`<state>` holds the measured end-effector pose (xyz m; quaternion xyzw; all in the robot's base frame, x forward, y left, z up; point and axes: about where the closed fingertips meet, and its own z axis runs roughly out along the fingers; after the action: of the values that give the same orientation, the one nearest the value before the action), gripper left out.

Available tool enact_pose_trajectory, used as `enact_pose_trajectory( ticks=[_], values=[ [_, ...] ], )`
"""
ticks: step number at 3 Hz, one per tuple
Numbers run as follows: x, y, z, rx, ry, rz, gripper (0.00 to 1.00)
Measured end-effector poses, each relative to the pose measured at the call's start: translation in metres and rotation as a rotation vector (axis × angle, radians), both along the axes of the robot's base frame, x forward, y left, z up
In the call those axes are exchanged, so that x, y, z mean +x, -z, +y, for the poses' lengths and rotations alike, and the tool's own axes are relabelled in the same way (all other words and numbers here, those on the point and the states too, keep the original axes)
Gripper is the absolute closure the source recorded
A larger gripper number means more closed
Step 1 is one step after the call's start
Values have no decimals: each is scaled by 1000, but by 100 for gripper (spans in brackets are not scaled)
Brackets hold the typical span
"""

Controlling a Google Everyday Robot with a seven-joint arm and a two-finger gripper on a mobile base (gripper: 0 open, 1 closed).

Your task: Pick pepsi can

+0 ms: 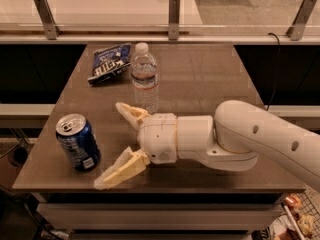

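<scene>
The pepsi can (77, 142) is blue with a silver top and pull tab. It stands upright near the front left corner of the brown table (200, 79). My gripper (111, 145) reaches in from the right on a white arm and points left at the can. Its two cream fingers are spread wide, one finger (129, 113) farther back and one finger (120, 170) near the table's front edge. The gripper is open and empty, with its fingertips just to the right of the can and not touching it.
A clear plastic water bottle (144, 77) stands upright just behind the gripper's far finger. A flat dark-blue snack bag (110, 63) lies at the back left. A railing with metal posts (173, 11) runs behind the table. The table's front edge lies just below the near finger.
</scene>
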<state>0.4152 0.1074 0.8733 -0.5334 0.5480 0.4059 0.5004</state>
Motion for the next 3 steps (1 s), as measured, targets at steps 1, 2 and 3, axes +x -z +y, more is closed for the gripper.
enact_pose_trajectory(
  ticks=[1,2,3],
  values=[
    [-2,-2,22,15,-17,-3,0],
    [-3,0,42,27,-38,4,0],
    [-2,7,57,42,-74,18,16]
  ],
)
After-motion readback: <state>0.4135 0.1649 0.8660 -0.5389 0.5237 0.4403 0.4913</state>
